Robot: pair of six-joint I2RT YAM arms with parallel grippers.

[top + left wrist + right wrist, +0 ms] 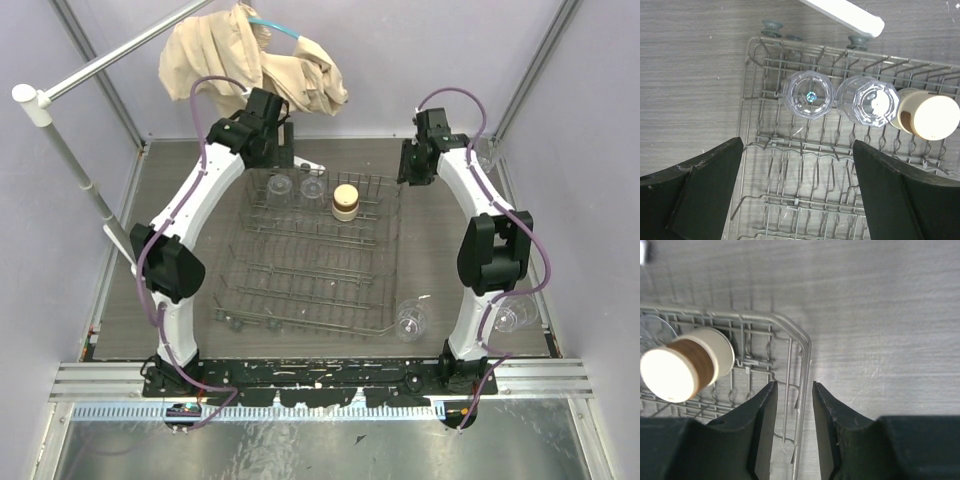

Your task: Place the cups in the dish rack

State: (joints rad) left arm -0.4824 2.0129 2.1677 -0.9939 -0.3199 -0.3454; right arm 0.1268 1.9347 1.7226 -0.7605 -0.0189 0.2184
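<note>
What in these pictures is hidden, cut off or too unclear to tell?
1. Top view: the left pincer and right pincer hide under their own wrists.
2. Top view: the clear cup at the right is partly behind the right arm.
3. Right wrist view: a second clear cup in the rack is cut by the left edge.
4. Left wrist view: the rack's near part is cut by the bottom edge and covered by the fingers.
</note>
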